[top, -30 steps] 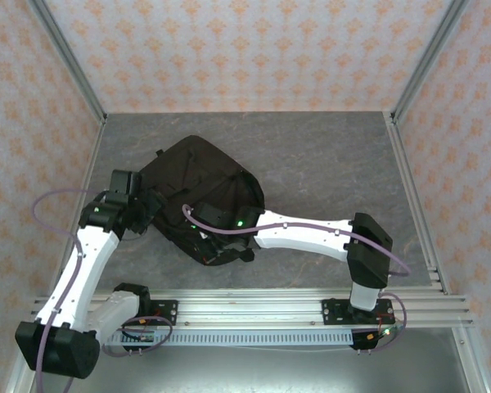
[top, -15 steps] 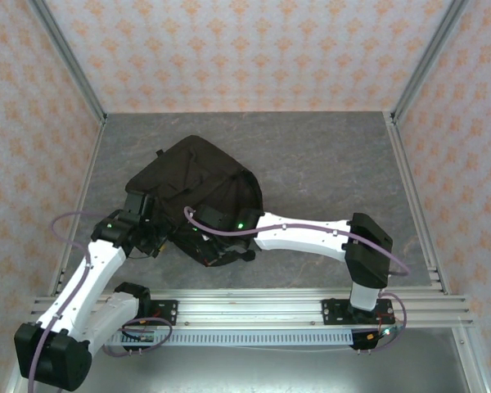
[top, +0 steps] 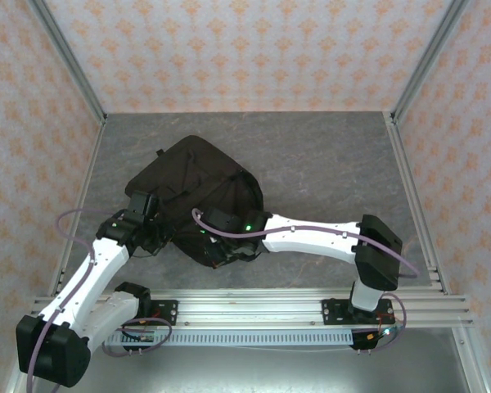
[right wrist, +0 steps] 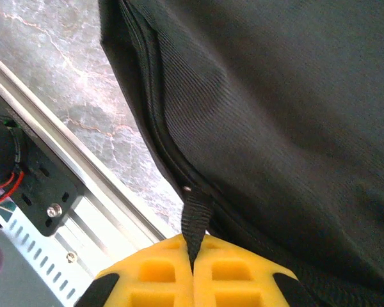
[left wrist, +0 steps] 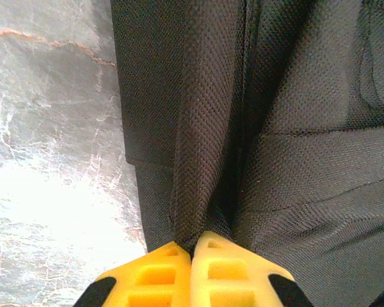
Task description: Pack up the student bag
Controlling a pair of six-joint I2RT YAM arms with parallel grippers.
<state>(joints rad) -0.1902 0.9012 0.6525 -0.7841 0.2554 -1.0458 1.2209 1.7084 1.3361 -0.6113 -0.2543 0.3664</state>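
Big change versus a second ago: seeing the left gripper [left wrist: 191,249] shifted slightly and lowered at the lower-left edge of the bag [top: 198,184], and gone from partly open to clamped right down on a pinched-up fold [left wrist: 205,166] of black fabric. Over at the right gripper [right wrist: 192,251], not much new: still squeezed tight on the pull tab [right wrist: 196,214] by the zipper [right wrist: 155,121], only nudged a touch along the bag's lower edge. Reads as the bag now being held at two spots. Probably set up to tug the zipper or spread the opening, but can't say which. Got the bag lying flat, left of centre on the table [top: 335,164], lower edge toward the rail [right wrist: 70,173]. Quick head count: one bag, two arms, two grippers, one tab, one zipper line in sight.
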